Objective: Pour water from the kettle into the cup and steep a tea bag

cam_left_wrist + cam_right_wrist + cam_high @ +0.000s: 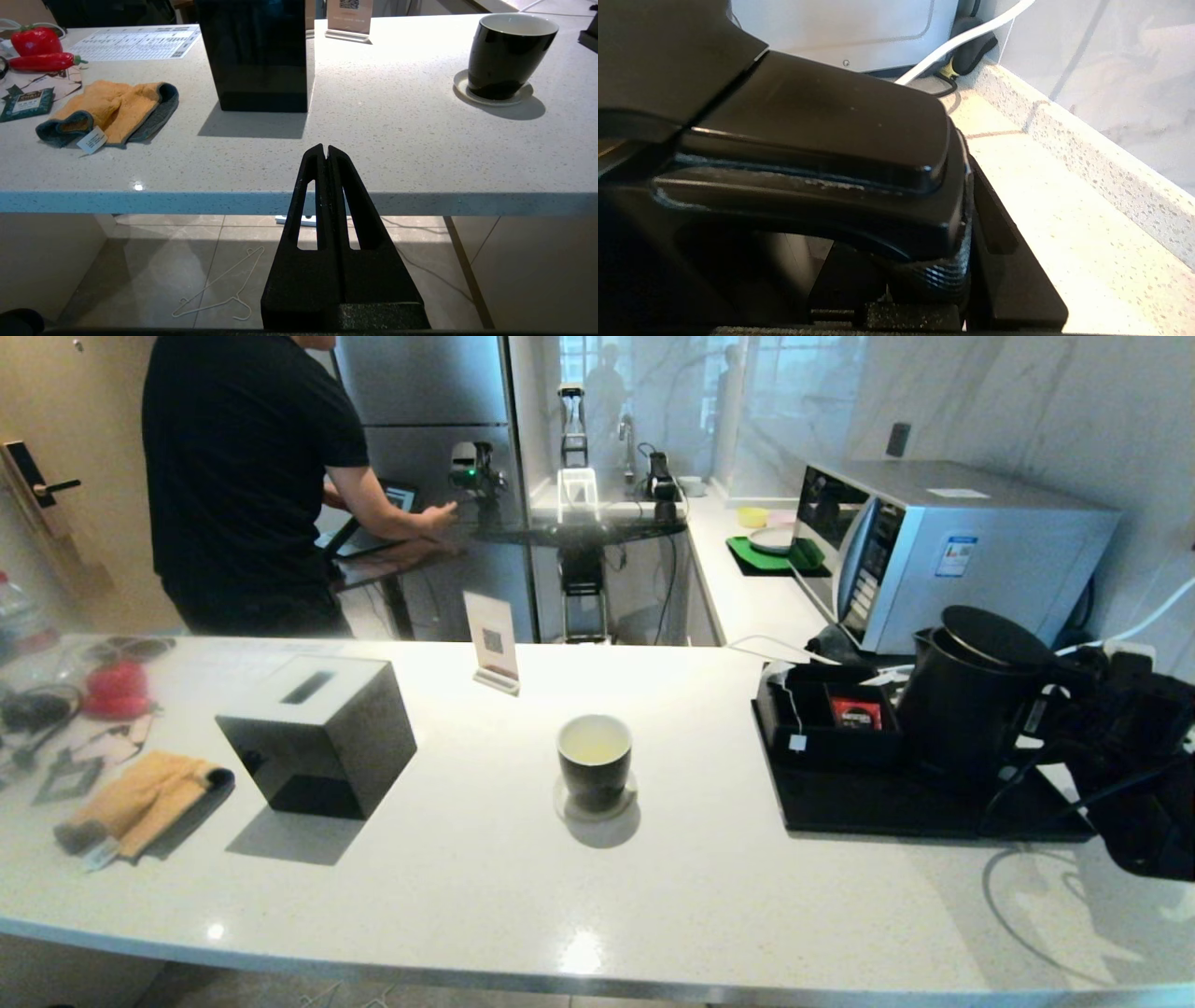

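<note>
The black cup (595,761) stands on a round pale coaster mid-counter, with pale yellowish water (595,740) inside; the left wrist view shows the cup (509,56) too. The matte black kettle (971,709) is on the black tray (887,812) at the right. My right gripper (1064,709) is shut on the kettle's loop handle (822,154), and one finger (1008,261) shows beside it. A thin white string with a small square tag (796,742) hangs over the tray's box; the tea bag pouch is hidden. My left gripper (325,151) is shut and empty, higher than the counter's front edge.
A black cube box (317,733) with a slot stands left of the cup, an orange cloth (140,798) further left. A red packet (856,712) lies in the tray's box. A microwave (943,546) is behind the kettle, a card stand (493,644) behind the cup. A person stands at back left.
</note>
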